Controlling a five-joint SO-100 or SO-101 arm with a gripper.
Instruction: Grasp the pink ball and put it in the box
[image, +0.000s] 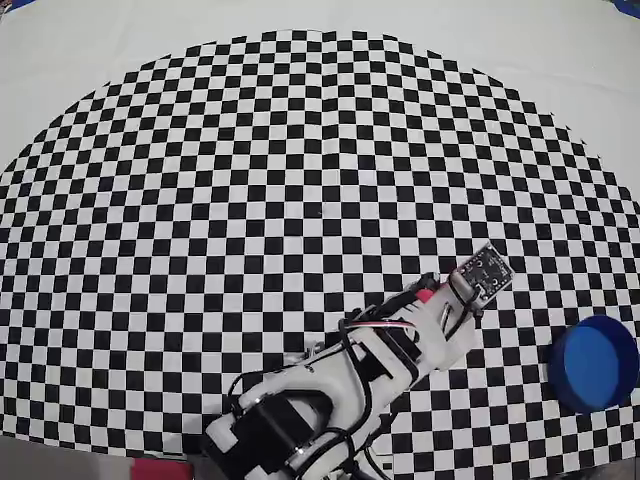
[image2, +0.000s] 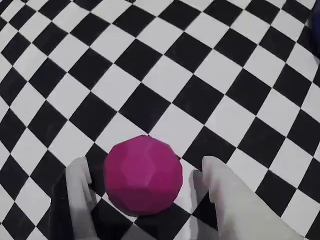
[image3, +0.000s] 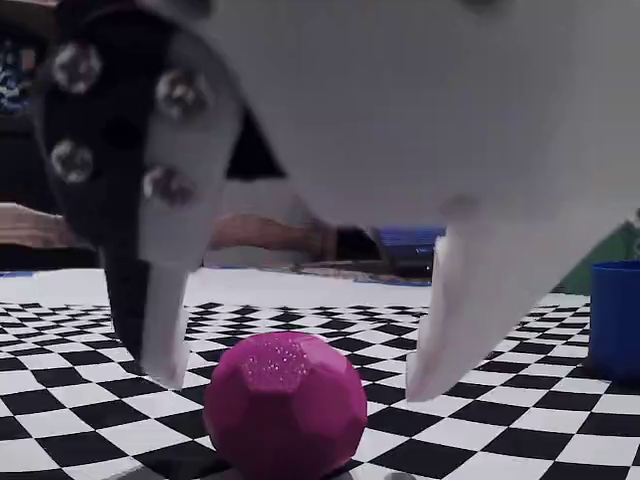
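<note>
My tool (image2: 145, 185) is part open, a finger on each side of the ball (image2: 143, 175), which sits on the checkered cloth (image2: 165, 75) covering the counter. In the wrist view the ball lies low in the picture, midway between my two pale fingers (image2: 80, 192), with a thin strip of cloth showing on either side, so neither finger touches it. The low fixed view says the same: the ball (image3: 285, 405) rests on the cloth, one fingertip hanging down to its left and the other to its right, both ending about level with the ball's upper half and apart from it. The tool (image3: 290, 375) there fills most of the upper picture, its body white with a dark plate and screws at the left.

From overhead my arm (image: 340, 385) reaches up from the bottom edge toward the right, and its wrist hides the ball. The box (image: 594, 363) stands well apart to the right of the tool (image: 455, 295), near the edge of the cloth. In the fixed view the box (image3: 615, 320) shows as a blue wall at the right edge, behind the ball.
</note>
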